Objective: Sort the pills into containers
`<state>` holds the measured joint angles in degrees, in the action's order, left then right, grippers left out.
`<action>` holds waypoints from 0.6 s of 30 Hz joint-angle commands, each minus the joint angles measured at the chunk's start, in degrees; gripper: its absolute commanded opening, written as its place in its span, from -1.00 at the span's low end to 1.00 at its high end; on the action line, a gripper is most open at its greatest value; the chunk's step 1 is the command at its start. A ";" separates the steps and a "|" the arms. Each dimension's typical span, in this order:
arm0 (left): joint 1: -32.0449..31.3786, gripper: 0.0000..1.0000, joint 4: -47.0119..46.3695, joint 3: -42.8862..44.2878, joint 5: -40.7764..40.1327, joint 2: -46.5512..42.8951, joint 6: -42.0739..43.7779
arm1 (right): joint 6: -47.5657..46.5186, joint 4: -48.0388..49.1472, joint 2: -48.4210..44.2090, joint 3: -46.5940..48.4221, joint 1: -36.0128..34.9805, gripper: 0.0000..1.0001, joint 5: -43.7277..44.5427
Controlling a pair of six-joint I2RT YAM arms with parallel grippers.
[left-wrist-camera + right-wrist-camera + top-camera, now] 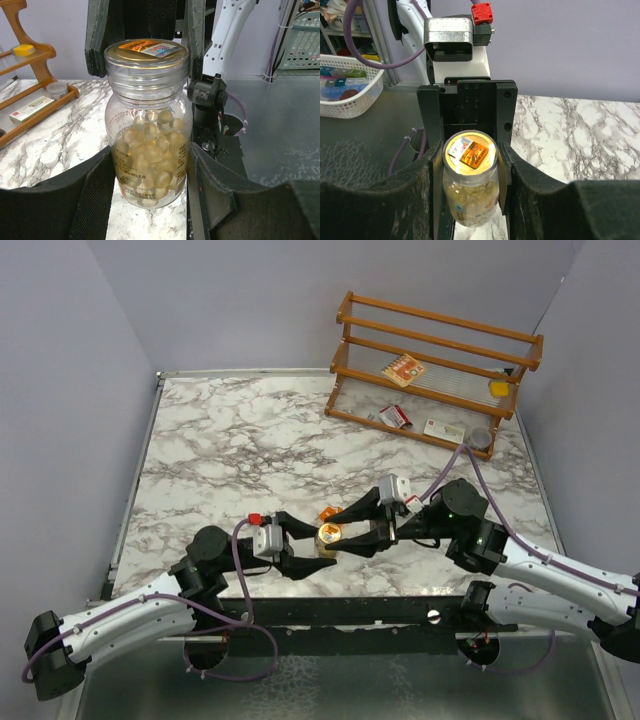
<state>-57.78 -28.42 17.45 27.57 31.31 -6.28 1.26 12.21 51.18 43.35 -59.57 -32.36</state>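
A small clear jar [329,537] full of round tan-yellow pills [150,145] sits between both grippers near the table's front edge. My left gripper [150,152] is shut on the jar's body, one finger [95,200] pressed against each side. My right gripper [471,150] comes from the opposite side and is shut on the gold-topped lid [470,152], its pads touching the rim on both sides. The lid is on the jar. A tiny orange box [328,512] lies on the marble just behind the jar. The jar's base does not touch the table.
A wooden rack [435,360] stands at the back right, with red-and-white packets [395,417] and a small yellow item [498,387] on it. A grey round tin [481,438] sits by its right end. A white basket [350,90] is off the table.
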 commanded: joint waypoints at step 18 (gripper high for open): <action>-0.23 -1.00 -4.55 7.27 -3.82 2.18 4.02 | -2.40 -9.31 1.69 0.42 -0.01 -0.99 9.05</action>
<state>-57.76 -25.98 19.77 25.23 34.33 -3.25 0.80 9.08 51.05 43.90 -59.57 -27.97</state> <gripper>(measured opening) 0.535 0.412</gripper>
